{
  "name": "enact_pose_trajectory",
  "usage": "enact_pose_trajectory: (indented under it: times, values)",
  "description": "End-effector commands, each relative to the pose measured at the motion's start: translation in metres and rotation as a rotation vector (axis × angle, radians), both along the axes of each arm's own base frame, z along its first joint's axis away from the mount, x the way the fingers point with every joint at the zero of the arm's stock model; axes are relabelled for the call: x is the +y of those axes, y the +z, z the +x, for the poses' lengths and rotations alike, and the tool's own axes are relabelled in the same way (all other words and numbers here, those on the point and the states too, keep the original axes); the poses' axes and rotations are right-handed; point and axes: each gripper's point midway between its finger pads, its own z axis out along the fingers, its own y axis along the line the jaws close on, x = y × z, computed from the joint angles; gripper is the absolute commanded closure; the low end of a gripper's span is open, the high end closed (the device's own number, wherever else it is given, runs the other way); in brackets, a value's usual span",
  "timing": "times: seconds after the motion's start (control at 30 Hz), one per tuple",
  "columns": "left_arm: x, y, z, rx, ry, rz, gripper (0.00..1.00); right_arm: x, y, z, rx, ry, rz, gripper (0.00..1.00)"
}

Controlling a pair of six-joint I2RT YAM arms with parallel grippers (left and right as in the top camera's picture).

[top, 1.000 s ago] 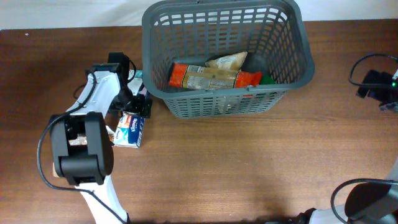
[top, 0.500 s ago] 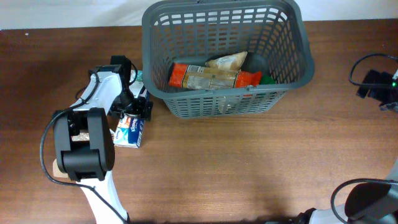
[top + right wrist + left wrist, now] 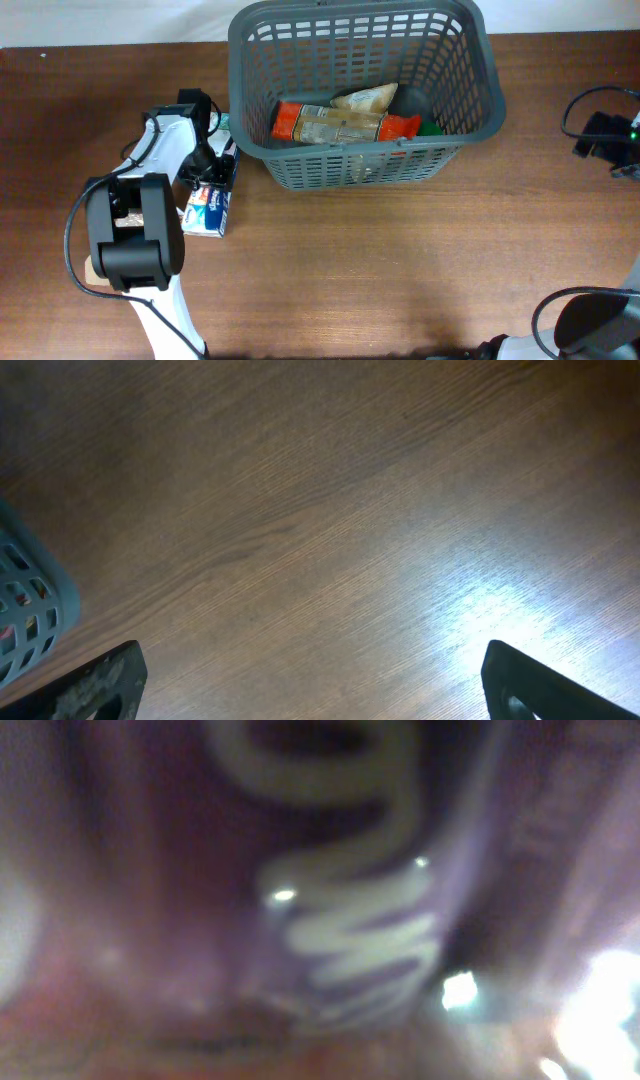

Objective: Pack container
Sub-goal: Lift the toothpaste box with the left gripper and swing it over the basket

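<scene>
The container (image 3: 352, 167), a large dark grey slotted basket, stands at the back middle of the table. In it lie an orange-ended packet (image 3: 292, 121), a beige bag (image 3: 366, 98) and something green (image 3: 431, 127). My left gripper (image 3: 223, 168) is down at the table just left of the container's near left corner. Its jaws have drawn in on a purple packet (image 3: 340, 900) with pale lettering, which fills the blurred left wrist view. My right gripper (image 3: 315, 685) is open over bare wood, far right of the container.
The white and blue near end of the packet between the jaws sticks out in front of the left gripper. The packet's teal far end shows by the container's left wall. The right arm (image 3: 605, 135) sits at the table's right edge, and the container's corner (image 3: 20, 610) shows in the right wrist view.
The left gripper's jaws have narrowed from wide open onto the packet beside the container. The arm has hardly moved and the right arm is still.
</scene>
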Motion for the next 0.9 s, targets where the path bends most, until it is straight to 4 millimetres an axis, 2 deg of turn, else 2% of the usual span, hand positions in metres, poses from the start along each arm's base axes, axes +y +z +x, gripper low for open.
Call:
enact_pose_trajectory:
  times: [0.0, 0.1, 0.17, 0.3, 0.47, 0.63, 0.7, 0.8, 0.87]
  values:
    - [0.000, -0.008, -0.002, 0.014, -0.004, -0.006, 0.73, -0.001, -0.002, -0.001, 0.000, -0.012, 0.008, 0.01]
    - [0.001, -0.007, 0.000, 0.009, 0.003, -0.004, 0.91, -0.001, -0.002, -0.001, 0.000, -0.012, 0.008, 0.01]
    - [0.005, -0.005, 0.003, 0.000, 0.039, 0.009, 0.98, -0.001, -0.002, -0.001, 0.000, -0.012, 0.008, 0.01]
    - [0.022, 0.011, 0.019, -0.050, 0.143, 0.017, 0.98, -0.001, -0.002, -0.001, 0.000, -0.012, 0.008, 0.01]
    - [0.061, 0.059, 0.047, -0.161, 0.297, 0.014, 0.98, -0.001, -0.002, -0.001, 0.000, -0.012, 0.008, 0.01]
    - [0.093, 0.143, 0.074, -0.341, 0.354, 0.019, 0.98, -0.001, -0.002, -0.001, 0.000, -0.012, 0.008, 0.01]
    - [0.098, 0.186, 0.084, -0.446, 0.360, 0.023, 0.98, -0.001, -0.002, -0.001, 0.000, -0.012, 0.008, 0.02]
    - [0.095, 0.258, 0.093, -0.626, 0.345, 0.018, 0.98, -0.001, -0.002, -0.001, 0.000, -0.012, 0.008, 0.01]
    - [0.082, 0.311, 0.093, -0.758, 0.314, -0.002, 0.98, -0.001, -0.002, -0.001, 0.000, -0.012, 0.008, 0.01]
